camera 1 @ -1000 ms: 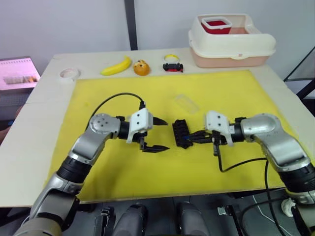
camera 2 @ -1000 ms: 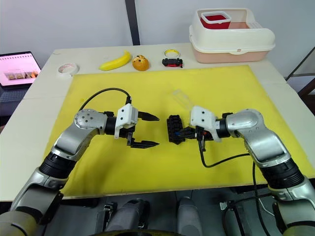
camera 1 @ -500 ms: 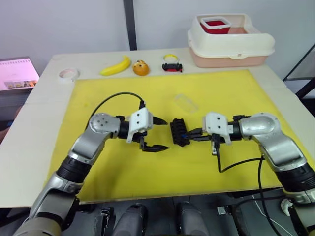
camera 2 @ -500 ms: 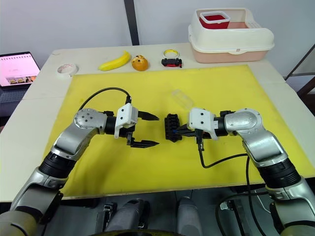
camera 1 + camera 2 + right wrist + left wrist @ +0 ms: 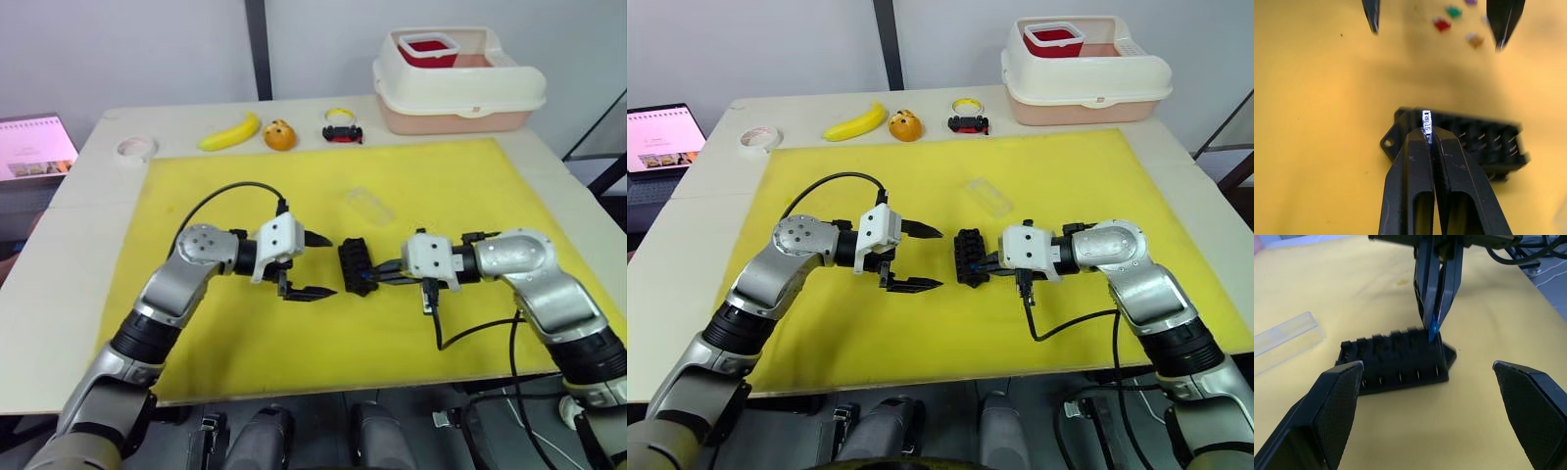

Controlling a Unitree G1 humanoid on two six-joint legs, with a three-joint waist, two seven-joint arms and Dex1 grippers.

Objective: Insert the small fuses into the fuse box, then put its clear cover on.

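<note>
The black fuse box lies on the yellow mat between my grippers. My right gripper is shut on a small blue fuse, held at the box's near end, just over the slots. The left gripper stands open just left of the box, its fingers spread wide and apart from it. The clear cover lies flat on the mat behind the box. Red, green and olive small fuses lie loose on the mat beyond the left gripper's fingers.
Along the table's back edge are a banana, an orange toy, a small black and red object, a white tape roll and a large cream bin. A laptop stands at the far left.
My right gripper has shifted a little to the left and nearer with the blue fuse, staying at the fuse box's near end. The left arm has not moved.
</note>
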